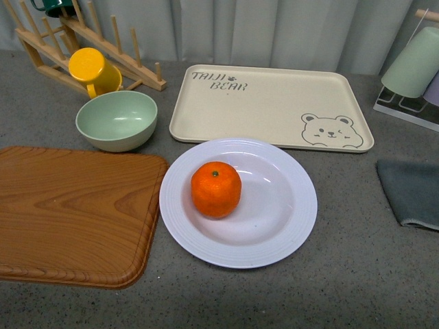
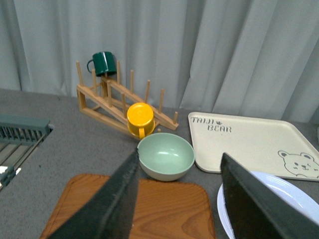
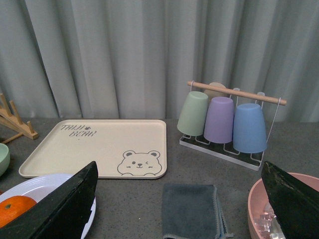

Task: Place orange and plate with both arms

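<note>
Wooden board [image 1: 68, 212] on the left and bear tray [image 1: 274, 103] on the far side are flanking the plate [image 1: 278, 236], which is lying near the table's centre. The orange [image 1: 216, 189] is sitting in it, left of middle. Judgement: placing looks done, with little left. Left gripper [image 2: 179, 157] and right gripper [image 3: 179, 167] are hanging above the table, the left's jaws about half open, the right's spread wide, holding nothing.

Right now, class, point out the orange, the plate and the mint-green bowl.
orange [image 1: 216, 190], front view, middle of its skin.
plate [image 1: 288, 205], front view, bare well right of the orange.
mint-green bowl [image 1: 116, 120], front view, inner wall.
</note>
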Tool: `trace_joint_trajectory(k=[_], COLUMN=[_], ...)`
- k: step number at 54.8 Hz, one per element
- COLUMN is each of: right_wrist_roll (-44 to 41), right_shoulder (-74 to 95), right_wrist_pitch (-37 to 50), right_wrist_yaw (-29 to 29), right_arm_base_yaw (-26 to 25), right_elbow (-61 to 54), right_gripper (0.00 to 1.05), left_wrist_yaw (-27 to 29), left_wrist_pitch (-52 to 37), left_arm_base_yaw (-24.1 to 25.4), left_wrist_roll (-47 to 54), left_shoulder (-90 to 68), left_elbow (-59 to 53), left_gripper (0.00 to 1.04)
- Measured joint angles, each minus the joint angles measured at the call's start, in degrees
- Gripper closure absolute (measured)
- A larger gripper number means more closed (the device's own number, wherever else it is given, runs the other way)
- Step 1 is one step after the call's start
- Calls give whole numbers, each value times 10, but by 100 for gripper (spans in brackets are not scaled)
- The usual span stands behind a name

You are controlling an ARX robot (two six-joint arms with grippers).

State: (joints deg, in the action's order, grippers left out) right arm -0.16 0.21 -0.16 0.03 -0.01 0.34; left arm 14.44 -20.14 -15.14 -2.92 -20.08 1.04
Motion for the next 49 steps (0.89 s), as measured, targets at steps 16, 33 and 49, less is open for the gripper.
trace_joint_trajectory(k=[16, 33, 49], right_wrist_roll=[0, 0, 0], right_shoulder=[0, 0, 0], right_wrist_pitch=[0, 0, 0], right_wrist_yaw=[-1, 0, -1], right_arm_base_yaw=[0, 0, 0], right_elbow=[0, 0, 0], right_gripper=[9, 9, 9], left_wrist_yaw=[-68, -145, -144], left_wrist_pitch=[71, 197, 201], left_arm_base_yaw=[70, 149, 150], left_wrist_roll=[21, 25, 25], left_shoulder=[73, 188, 198], left_elbow=[0, 0, 0], left_gripper=[101, 101, 101])
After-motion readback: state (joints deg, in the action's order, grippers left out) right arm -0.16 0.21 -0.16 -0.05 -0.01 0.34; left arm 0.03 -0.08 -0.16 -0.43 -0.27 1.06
